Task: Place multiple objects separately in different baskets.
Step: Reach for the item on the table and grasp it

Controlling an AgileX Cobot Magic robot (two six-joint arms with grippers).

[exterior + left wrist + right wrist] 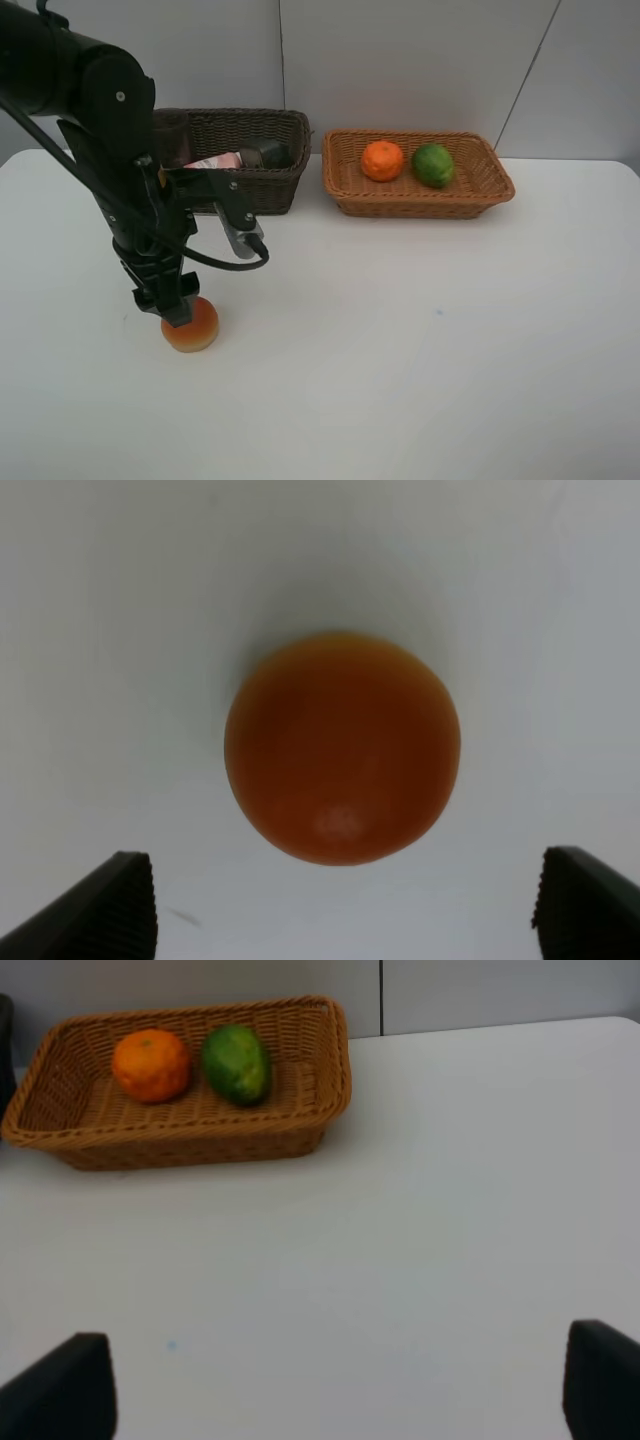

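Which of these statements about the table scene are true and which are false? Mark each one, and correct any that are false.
1. The orange and the green fruit lie in the light tan basket. True.
2. The red-orange bun lies in the dark brown basket. False: it sits on the white table.
3. The left gripper is open above the bun. True.
4. The right gripper holds the green fruit. False: its fingers are apart and hold nothing.

Glossy smooth bun (342, 746), matt white table (420, 330), rough woven wicker baskets (418, 200).
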